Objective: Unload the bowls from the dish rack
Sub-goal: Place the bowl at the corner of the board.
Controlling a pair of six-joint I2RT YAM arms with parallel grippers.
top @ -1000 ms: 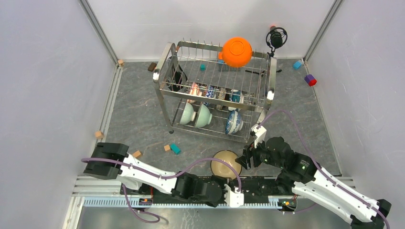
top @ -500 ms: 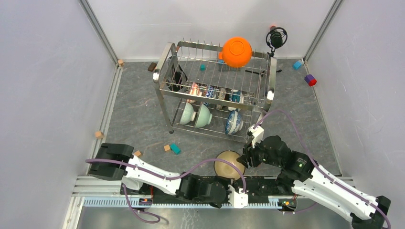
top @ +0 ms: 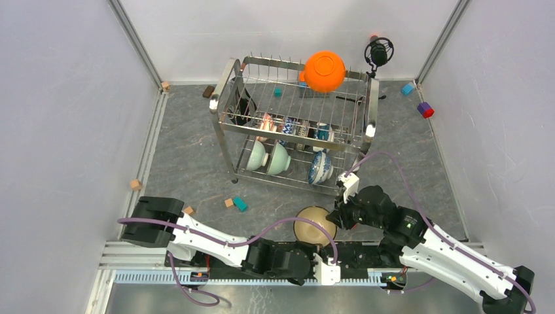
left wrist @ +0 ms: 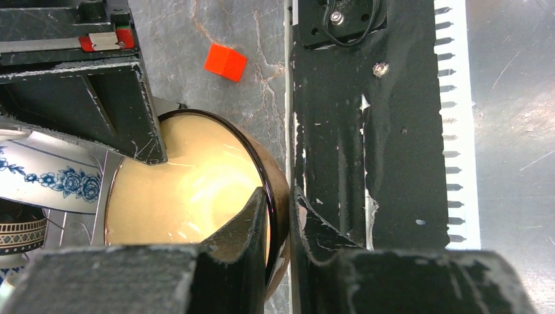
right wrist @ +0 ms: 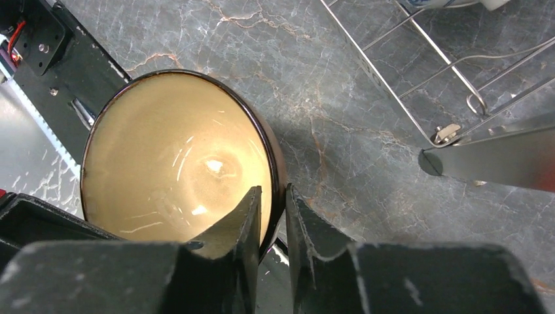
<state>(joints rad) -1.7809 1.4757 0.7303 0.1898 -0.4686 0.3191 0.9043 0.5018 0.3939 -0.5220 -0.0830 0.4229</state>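
A brown-gold bowl (top: 314, 226) with a cream inside sits low over the table's near edge, between both arms. My left gripper (left wrist: 278, 199) is shut on its near rim, one finger inside the bowl (left wrist: 190, 190) and one outside. My right gripper (right wrist: 273, 193) is shut on the right rim of the same bowl (right wrist: 177, 163). The dish rack (top: 224, 85) stands behind. An orange bowl (top: 324, 70) sits on its top, two pale green bowls (top: 278, 159) and a blue-and-white bowl (top: 320, 167) stand in the lower tier, and patterned bowls (top: 288, 125) sit behind them.
A black microphone stand (top: 378, 51) rises at the back right of the rack. Small blocks lie scattered: teal (top: 240, 204) and tan (top: 188, 210) ones in front of the rack, a red-purple one (top: 425, 110) at right. The black arm-base rail (left wrist: 366, 131) runs under the bowl.
My right gripper's fingers have closed from wide open onto the bowl's rim. The bowl has shifted slightly to the right. The left gripper has kept its hold.
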